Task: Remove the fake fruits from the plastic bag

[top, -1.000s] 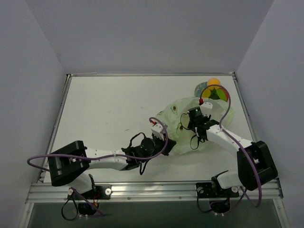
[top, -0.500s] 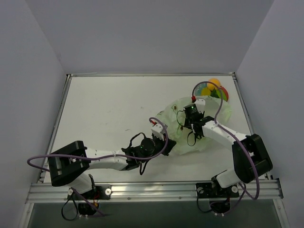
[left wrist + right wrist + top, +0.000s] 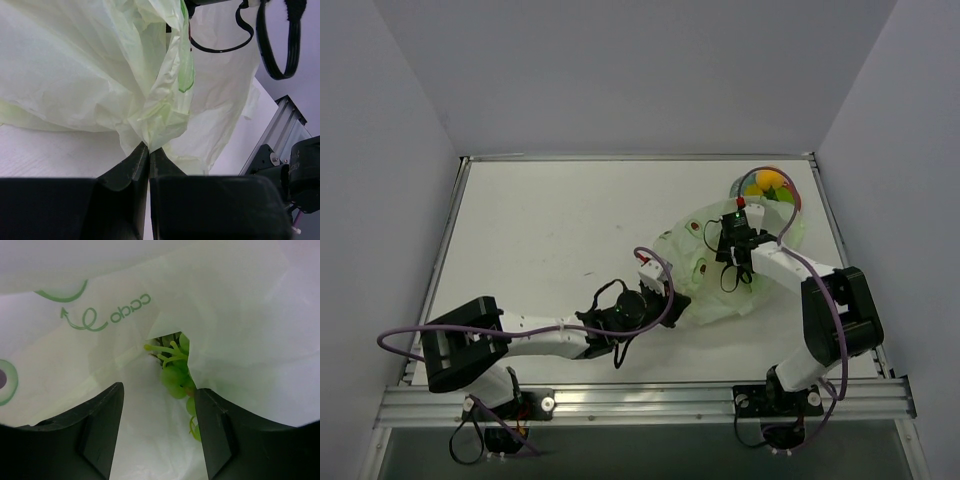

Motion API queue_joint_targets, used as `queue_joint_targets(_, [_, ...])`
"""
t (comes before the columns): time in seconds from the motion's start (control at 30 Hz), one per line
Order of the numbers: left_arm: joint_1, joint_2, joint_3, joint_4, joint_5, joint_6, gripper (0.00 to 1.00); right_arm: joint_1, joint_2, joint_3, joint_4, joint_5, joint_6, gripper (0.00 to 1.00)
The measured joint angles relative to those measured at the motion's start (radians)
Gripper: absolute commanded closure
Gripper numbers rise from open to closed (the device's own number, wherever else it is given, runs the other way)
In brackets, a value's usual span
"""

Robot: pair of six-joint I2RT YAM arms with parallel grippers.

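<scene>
Pinching a fold of the plastic bag (image 3: 90, 70) between the pressed-together fingers of my left gripper (image 3: 148, 148), I anchor its near edge; the thin film could slip free if tugged. Farther in, my right gripper (image 3: 159, 390) stands spread inside the bag's mouth, green grapes (image 3: 175, 377) just ahead; closing now might catch film instead. Beyond, yellow and orange fruits (image 3: 767, 184) sit on the plate (image 3: 734, 187).

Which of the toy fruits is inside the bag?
The green grapes, showing through a gap in the bag; the orange fruit and yellow fruit lie out on the plate.
</scene>
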Motion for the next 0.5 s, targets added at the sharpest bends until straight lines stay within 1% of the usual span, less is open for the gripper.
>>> queue_joint_targets(0.07, [0.003,0.0,0.0,0.0,0.0,0.0,0.98,-0.015,0.023,0.006,-0.008,-0.005,0.0,0.43])
queue_joint_targets(0.23, [0.006,0.0,0.0,0.0,0.0,0.0,0.98,-0.031,0.037,0.015,-0.039,-0.003,0.004,0.43])
queue_joint_targets(0.4, [0.009,0.0,0.0,0.0,0.0,0.0,0.98,-0.031,-0.016,0.021,-0.08,0.016,0.006,0.37])
queue_joint_targets(0.43, [0.009,0.0,0.0,0.0,0.0,0.0,0.98,-0.031,-0.021,0.027,-0.088,0.026,0.005,0.36])
queue_joint_targets(0.5, [0.009,0.0,0.0,0.0,0.0,0.0,0.98,-0.031,-0.018,0.039,-0.099,0.054,0.007,0.33])
